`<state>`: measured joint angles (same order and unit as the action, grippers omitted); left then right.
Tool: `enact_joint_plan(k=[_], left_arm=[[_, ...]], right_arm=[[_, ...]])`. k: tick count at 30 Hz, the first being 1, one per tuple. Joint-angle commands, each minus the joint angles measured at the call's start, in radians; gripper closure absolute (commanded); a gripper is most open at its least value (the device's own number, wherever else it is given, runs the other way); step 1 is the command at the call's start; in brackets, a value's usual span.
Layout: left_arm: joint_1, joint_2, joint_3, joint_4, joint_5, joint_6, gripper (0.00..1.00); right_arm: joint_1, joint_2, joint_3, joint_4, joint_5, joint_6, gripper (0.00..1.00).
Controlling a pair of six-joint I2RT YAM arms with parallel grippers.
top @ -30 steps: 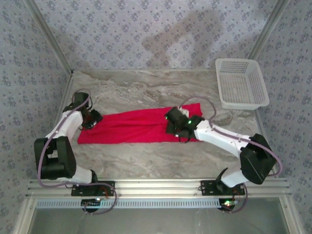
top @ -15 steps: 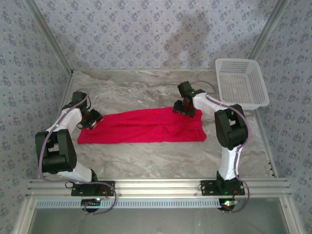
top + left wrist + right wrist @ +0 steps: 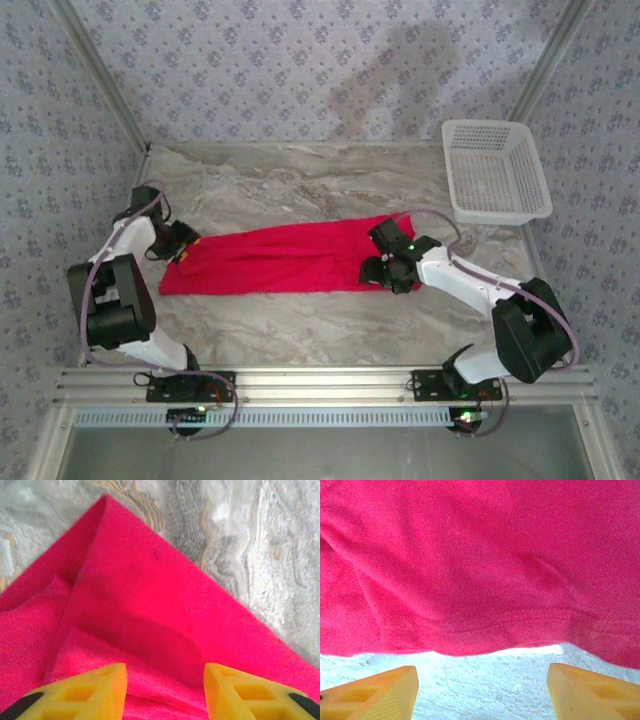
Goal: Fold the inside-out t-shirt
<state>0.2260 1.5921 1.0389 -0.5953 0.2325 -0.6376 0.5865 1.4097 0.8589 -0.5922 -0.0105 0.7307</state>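
The inside-out t-shirt [image 3: 270, 262] lies as a long red strip across the middle of the marble table. My left gripper [image 3: 186, 245] sits low over its left end. In the left wrist view the yellow fingers [image 3: 100, 690] stand apart, and red cloth [image 3: 150, 595] with a soft crease runs under the left gripper [image 3: 165, 682]. My right gripper [image 3: 385, 272] is at the strip's right end. In the right wrist view the right gripper [image 3: 482, 685] is open wide over bare table, with the shirt's edge [image 3: 480, 555] just ahead of the fingertips.
A white plastic basket [image 3: 495, 170] stands at the back right corner. Bare marble table [image 3: 300, 180] stretches behind the shirt and in front of it, down to the metal rail at the near edge. Patterned walls close the back and sides.
My right arm swung from over the shirt's right part to its far edge, then back to its near right edge, jaws widening. My left gripper shifted slightly left. The shirt stays flat.
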Motion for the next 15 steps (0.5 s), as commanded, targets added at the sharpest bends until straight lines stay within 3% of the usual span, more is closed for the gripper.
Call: enact_joint_plan(k=[1,6,15], left_arm=[[0.05,0.023,0.009,0.0,0.074,-0.012,0.55],[0.079,0.047,0.004,0.011,0.113,-0.04,0.53],[0.082,0.123,0.073,-0.032,0.065,-0.063,0.53]], right_arm=[[-0.035,0.003,0.06,0.02,0.042,0.021,0.29],[-0.073,0.107,0.219,0.065,0.0,-0.051,0.29],[-0.073,0.257,0.382,0.066,-0.094,-0.093,0.29]])
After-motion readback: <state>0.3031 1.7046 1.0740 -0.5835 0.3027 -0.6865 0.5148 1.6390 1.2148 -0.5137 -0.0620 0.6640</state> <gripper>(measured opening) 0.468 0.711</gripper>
